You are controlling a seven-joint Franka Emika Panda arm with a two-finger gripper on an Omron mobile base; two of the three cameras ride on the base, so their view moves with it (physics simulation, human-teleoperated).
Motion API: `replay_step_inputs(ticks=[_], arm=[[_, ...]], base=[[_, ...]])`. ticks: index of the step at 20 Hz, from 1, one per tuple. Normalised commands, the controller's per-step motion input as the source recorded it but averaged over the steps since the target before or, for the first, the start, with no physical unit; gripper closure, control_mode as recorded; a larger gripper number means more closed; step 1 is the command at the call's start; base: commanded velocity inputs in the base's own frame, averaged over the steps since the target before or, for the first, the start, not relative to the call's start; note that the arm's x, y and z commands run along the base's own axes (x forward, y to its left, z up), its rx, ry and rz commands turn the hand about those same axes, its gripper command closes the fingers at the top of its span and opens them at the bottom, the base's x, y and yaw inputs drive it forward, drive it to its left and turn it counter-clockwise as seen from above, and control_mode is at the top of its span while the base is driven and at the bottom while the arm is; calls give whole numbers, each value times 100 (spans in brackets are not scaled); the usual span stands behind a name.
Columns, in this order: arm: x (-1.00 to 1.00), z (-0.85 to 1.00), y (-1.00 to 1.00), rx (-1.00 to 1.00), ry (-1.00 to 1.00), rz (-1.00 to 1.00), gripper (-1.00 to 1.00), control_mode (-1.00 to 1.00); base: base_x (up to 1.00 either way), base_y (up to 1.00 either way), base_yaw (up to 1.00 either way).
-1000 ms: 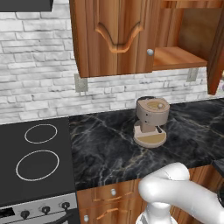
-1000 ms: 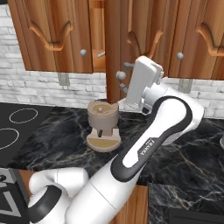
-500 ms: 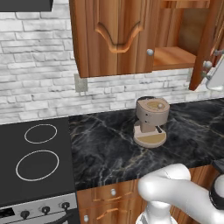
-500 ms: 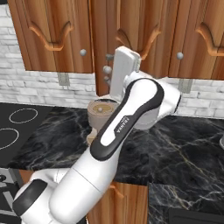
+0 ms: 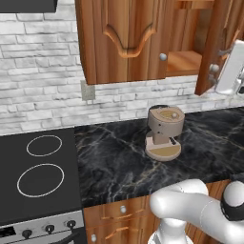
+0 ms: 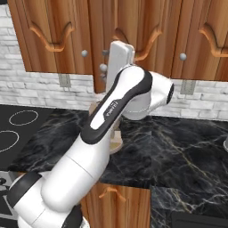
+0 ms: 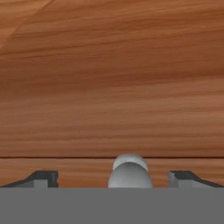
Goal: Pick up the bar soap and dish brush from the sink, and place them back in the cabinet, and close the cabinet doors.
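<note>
The gripper (image 7: 118, 177) is facing the wooden cabinet door (image 7: 112, 87), its jaws standing wide apart. The door's round pale knob (image 7: 129, 171) is sitting between the fingertips (image 7: 43, 178), neither tip touching it.

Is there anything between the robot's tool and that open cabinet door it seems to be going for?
Nothing visible. The hand view looks straight at the cabinet door, with its round pale knob sitting in the gap between the open tool fingertips.
</note>
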Motion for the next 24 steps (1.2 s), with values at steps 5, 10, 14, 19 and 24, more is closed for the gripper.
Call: replay_step_inputs(ticks=[5,10,14,19,24], arm=[[41,0,21,0,3,-9,-100,-100],[44,0,25,0,3,-9,-100,-100],[50,0,29,0,5,-9,-100,-100],[51,0,28,0,3,-9,-100,-100],[47,0,23,0,0,-9,-100,-100]], base=[[0,0,0],[0,0,0],[0,0,0],[0,0,0],[0,0,0]])
